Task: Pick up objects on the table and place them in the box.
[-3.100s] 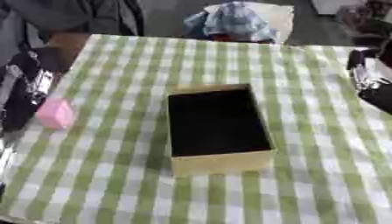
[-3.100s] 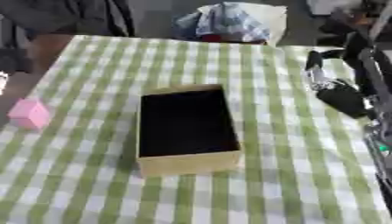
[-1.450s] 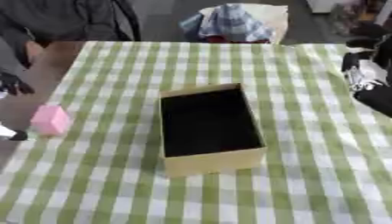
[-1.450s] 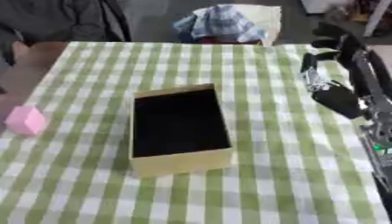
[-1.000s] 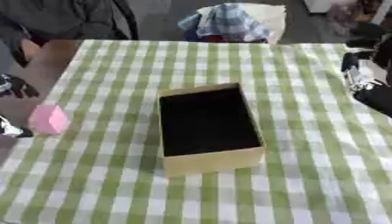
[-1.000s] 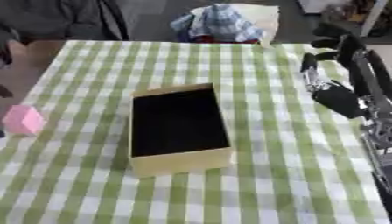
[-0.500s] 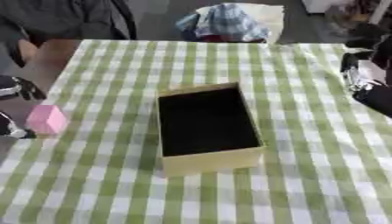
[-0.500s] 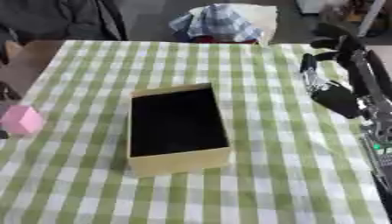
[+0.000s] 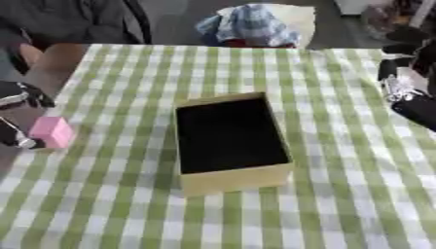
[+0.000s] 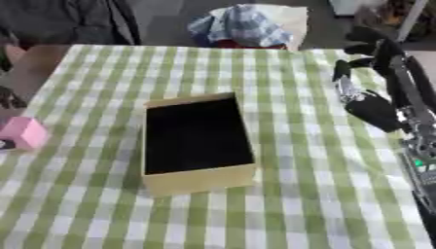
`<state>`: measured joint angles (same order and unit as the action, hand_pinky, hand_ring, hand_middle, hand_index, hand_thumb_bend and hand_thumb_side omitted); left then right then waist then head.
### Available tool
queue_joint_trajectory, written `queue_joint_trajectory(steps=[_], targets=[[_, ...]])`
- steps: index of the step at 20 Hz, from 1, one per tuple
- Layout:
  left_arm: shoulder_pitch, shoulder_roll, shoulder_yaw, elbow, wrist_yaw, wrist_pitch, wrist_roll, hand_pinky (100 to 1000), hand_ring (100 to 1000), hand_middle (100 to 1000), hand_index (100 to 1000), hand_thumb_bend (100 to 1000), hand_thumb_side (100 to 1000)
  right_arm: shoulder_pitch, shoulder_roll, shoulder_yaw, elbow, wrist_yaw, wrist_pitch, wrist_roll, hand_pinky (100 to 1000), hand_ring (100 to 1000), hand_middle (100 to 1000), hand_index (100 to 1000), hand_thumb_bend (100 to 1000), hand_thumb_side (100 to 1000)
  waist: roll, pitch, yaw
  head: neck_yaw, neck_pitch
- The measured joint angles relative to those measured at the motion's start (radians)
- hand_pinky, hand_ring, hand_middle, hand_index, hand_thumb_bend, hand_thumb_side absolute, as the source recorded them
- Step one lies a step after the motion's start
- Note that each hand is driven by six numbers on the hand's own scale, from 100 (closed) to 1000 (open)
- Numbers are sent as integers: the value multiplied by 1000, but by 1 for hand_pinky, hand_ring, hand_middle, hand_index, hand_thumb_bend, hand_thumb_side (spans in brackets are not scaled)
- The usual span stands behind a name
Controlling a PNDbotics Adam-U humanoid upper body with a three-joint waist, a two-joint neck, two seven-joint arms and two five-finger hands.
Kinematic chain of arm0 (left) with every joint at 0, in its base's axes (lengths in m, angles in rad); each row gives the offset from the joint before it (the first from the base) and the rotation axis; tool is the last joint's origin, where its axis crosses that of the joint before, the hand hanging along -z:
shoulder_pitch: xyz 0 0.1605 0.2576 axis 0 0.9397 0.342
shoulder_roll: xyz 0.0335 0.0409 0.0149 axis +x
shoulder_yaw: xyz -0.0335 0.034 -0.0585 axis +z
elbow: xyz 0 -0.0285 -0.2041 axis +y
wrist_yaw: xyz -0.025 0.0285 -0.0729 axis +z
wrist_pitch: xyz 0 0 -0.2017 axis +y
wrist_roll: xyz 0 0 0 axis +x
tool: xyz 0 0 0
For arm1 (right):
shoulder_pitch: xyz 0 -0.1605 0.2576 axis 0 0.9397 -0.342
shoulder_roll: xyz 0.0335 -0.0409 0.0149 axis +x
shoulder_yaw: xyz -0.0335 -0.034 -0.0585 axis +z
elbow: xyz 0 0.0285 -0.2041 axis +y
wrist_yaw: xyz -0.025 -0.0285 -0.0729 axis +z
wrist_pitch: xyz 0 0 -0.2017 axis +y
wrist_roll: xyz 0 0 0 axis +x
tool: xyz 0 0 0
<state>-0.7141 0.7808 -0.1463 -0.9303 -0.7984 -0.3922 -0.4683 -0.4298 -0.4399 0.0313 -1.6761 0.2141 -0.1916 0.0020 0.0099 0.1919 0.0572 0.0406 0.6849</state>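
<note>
My left hand (image 9: pixel 19 116) at the table's (image 9: pixel 340 194) left edge, fingers bracketing the pink block (image 9: pixel 51 132), grip state indeterminate, my right hand (image 10: pixel 364 104) idle at right, fingers relaxed, tan box (image 9: pixel 228 141) central.

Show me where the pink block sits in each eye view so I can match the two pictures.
Left eye view: the pink block lies at the left edge, mid-height, beside the left hand.
Right eye view: the same block shows at the far left edge, mid-height, partly cut off by the frame.
Shared landmark: the open box in the middle of the checked tablecloth; the block lies to its left in both.
</note>
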Motion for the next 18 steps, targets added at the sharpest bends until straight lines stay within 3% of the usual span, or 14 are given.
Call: queue_joint_trajectory(steps=[5,7,10,18], targets=[[0,-21,0,22,-21,0,-2,766,690,622,751,474,168,0,1,0,0,-2,0,0,719,807,827,925,100,428,-4,1,-2,0,0],[0,-25,0,22,-28,0,5,748,630,555,694,450,101,0,2,0,0,-3,0,0,719,807,827,925,100,430,-4,2,-2,0,0],[0,-25,4,7,-36,2,27,725,555,467,613,375,100,0,3,0,0,-3,0,0,719,806,827,925,100,430,-2,3,-3,-1,0],[-15,17,20,-215,31,18,39,724,538,448,593,344,100,0,3,0,3,-3,0,0,719,807,827,925,100,430,1,3,-3,-6,1]])
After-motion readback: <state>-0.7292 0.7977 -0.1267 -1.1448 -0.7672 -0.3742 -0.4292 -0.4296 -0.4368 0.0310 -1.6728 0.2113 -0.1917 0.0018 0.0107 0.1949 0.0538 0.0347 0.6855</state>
